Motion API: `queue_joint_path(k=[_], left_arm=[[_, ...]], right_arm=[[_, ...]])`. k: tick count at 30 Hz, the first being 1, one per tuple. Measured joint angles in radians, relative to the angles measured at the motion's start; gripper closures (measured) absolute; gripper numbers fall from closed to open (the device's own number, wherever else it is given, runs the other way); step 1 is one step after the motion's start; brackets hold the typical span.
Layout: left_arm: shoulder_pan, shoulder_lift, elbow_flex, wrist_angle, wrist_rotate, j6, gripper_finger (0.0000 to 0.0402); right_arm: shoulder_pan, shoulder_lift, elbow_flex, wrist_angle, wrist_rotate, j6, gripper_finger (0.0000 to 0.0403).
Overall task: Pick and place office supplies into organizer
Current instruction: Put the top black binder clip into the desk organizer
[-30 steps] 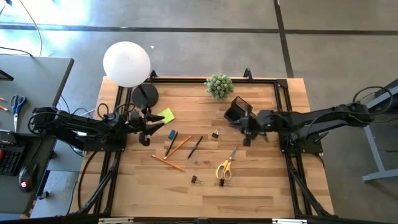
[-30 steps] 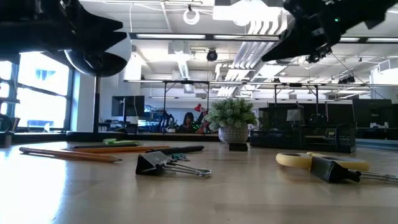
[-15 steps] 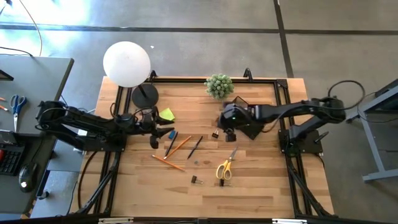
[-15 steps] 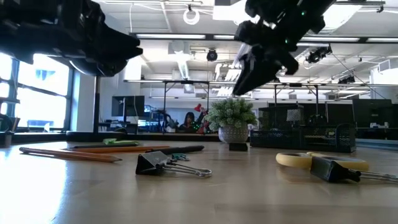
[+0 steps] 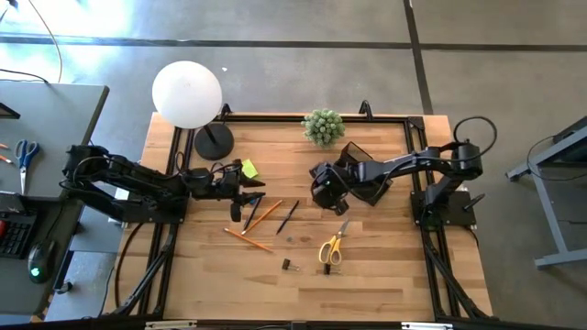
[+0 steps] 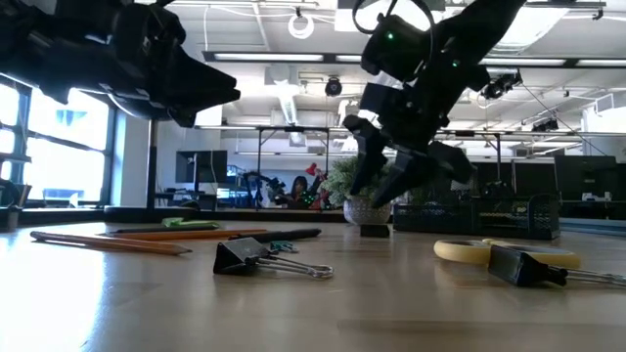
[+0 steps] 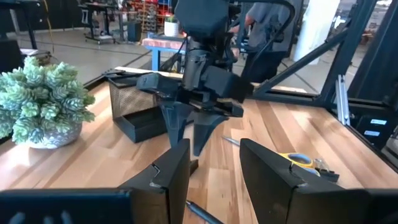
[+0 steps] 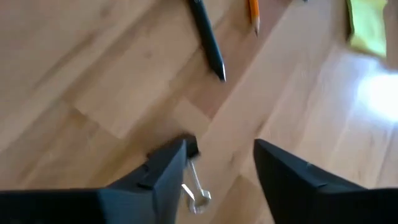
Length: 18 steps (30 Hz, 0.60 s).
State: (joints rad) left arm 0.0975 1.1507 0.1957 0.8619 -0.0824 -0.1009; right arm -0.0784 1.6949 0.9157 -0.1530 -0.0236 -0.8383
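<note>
Right claw (image 8: 214, 163) hung open and empty above a small binder clip (image 8: 191, 149) on the tabletop (image 5: 367, 266), left claw (image 7: 211, 165) parted, empty, no legible writing

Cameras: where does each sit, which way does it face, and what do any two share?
High: overhead, straight down on table; both arms, left gripper, right gripper.
Low: tabletop level, facing the room; binder clip near, both arms overhead.
Left wrist: past its own fingers toward right gripper, organizer, plant.
Right wrist: down past its fingers at a small clip, dark pen.
Shared: scissors in high and low.
</note>
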Motion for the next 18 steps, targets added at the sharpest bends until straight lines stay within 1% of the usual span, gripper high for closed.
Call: queue_joint_path(k=[3,6,10,15,18], left_arm=[[0.000,0.000,0.000,0.000,0.016,0.005,0.0273],[0.000,0.000,0.000,-0.001,0.028,0.009,0.0273],[0.000,0.000,0.000,-0.001,0.027,0.009,0.0273],[0.000,0.000,0.000,0.002,0.027,-0.003,0.0273],[0.000,0.000,0.000,0.002,0.025,-0.005,0.0273]], right_arm=[[0.000,0.002,0.000,0.011,-0.011,0.001,0.0162],[-0.001,0.002,0.000,0.006,-0.010,0.039,0.0145],[-0.009,0.004,-0.016,0.010,-0.044,0.118,0.0144],[-0.031,0.022,-0.017,0.014,-0.084,0.279,0.0158],[-0.036,0.028,-0.017,0.015,-0.101,0.316,0.0167]])
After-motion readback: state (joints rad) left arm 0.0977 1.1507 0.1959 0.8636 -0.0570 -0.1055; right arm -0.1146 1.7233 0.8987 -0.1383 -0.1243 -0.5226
